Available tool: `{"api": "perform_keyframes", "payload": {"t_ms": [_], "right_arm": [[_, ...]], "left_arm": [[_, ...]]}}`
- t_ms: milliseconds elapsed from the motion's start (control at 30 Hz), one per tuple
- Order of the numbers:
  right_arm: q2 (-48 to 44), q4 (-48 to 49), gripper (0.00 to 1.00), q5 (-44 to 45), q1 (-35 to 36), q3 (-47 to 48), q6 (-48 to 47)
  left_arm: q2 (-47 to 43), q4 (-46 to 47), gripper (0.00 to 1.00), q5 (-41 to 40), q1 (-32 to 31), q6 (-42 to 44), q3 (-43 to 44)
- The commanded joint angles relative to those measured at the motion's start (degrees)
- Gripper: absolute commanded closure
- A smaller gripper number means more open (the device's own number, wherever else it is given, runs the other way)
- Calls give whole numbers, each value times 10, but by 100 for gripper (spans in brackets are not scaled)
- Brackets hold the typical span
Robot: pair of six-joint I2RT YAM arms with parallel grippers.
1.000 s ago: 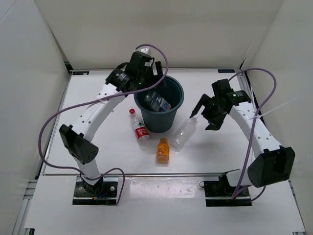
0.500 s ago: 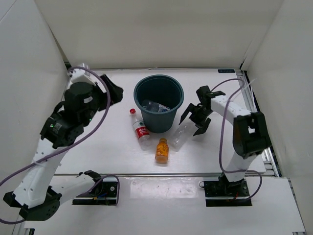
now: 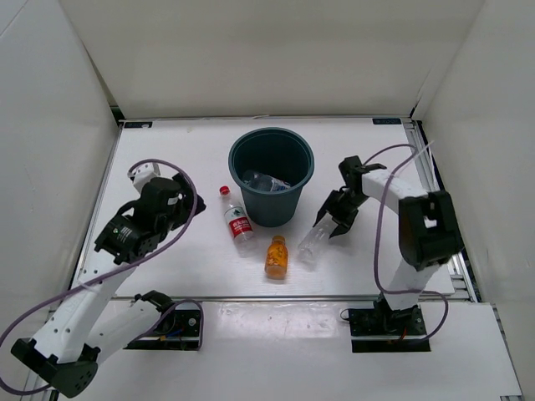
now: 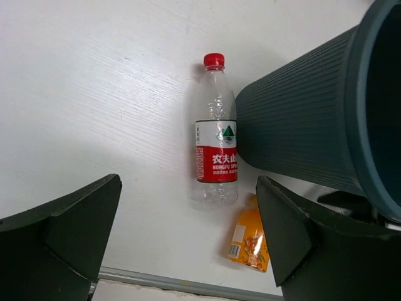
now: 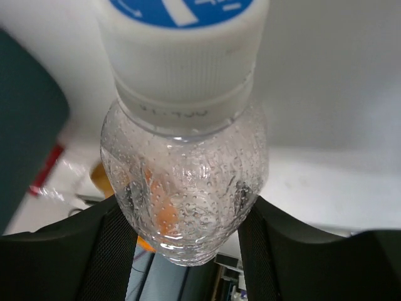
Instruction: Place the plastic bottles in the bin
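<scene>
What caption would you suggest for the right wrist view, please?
Right gripper closed around a clear, white-capped bottle, teal bin at left.

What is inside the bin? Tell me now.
The bin holds at least one clear bottle with a bluish label, lying at the bottom. Its near wall and shadow hide the rest; the count cannot be told.

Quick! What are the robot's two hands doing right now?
Left gripper: open, holding nothing.
Right gripper: closed on the plain clear bottle.

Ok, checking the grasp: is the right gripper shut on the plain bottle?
Shut: the right gripper presses both sides of the plain bottle just below its cap.
</scene>
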Motion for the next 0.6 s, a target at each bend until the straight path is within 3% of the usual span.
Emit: {"api": "perform_keyframes", "payload": {"t_ms": [0,67,167,267,400,433,500,567], "right_arm": [[-121,-73,75,8,-1,-15,-17],[-201,-103,79,8,-1,-10,4],[-282,-152,84,29,-1,80,29],[-301,-159,88,89,15,232,41],[-202,-159,93,182,61,460,-33],[-139,-182,97,199,70,507,-67],[-51,-198,97,235,99,641,-98],[-11,-193,92,299,129,696,-137]], "left_arm": [[-7,39,0,-22,8,-39,-40],[0,52,0,-23,8,-67,-76],[28,59,0,-15,18,-85,-96],[58,83,0,1,24,-79,-108],[81,127,0,21,29,-56,-132],[89,140,0,33,29,-50,-142],[105,159,0,48,36,-43,-157],[121,171,0,68,48,-37,-164]]}}
